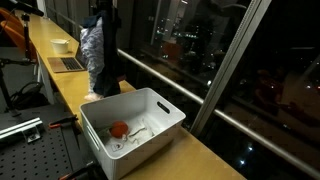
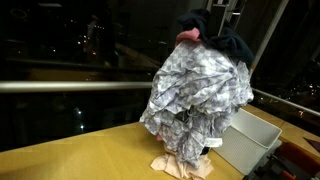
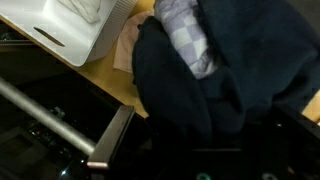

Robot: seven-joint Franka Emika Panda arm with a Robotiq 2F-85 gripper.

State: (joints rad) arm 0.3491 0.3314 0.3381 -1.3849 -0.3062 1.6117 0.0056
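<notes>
The bundle of clothes (image 2: pixel 195 95) hangs with its long axis upright, lower end touching the counter (image 2: pixel 80 155) beside the white bin (image 2: pixel 252 142); the hand (image 2: pixel 214 20), clenched, grips its dark top

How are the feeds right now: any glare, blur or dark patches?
Wrist view: the dark garment fills most of the frame, blurred and underlit. In both exterior views the window is black with speckled lights; in an exterior view the clothes bundle is evenly lit but soft, the white bin bright.
</notes>
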